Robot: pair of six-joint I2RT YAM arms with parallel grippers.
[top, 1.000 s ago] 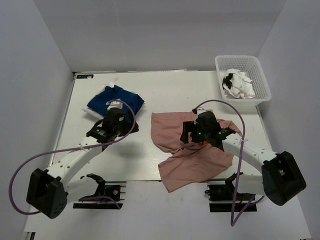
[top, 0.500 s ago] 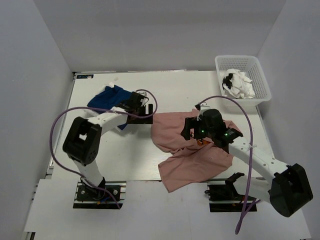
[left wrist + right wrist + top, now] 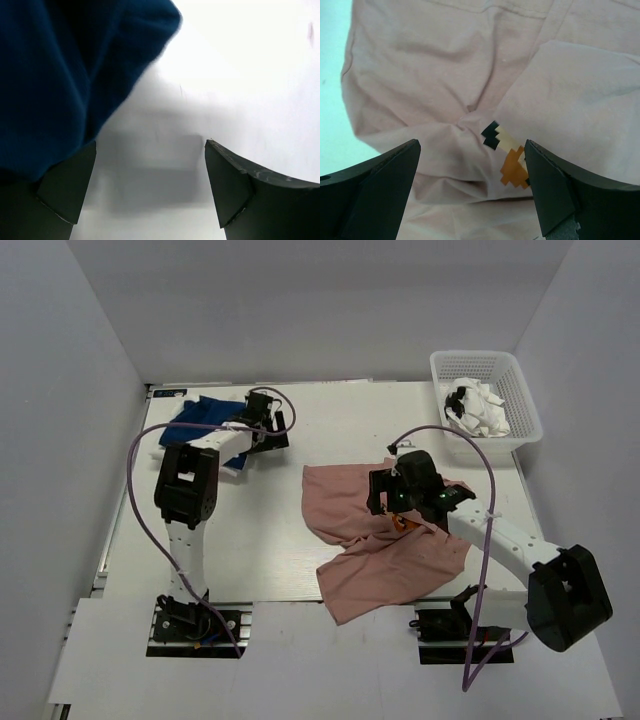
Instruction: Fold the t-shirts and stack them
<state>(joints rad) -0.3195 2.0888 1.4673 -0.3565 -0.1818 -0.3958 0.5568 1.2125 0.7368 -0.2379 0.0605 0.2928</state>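
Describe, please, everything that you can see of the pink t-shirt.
The pink t-shirt is soft dusty-pink cloth, crumpled and unfolded, lying on the white table right of centre, with one part spread toward the near edge. A small graphic in orange-brown, cream and a dark colour shows among the folds, partly hidden. The right gripper, open, hangs over this graphic; whether it touches the cloth I cannot tell.

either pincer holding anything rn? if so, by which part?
Nothing is held. The left pincer is open at the navy t-shirt edge, with only table in its gap. The right pincer is open above the pink t-shirt.
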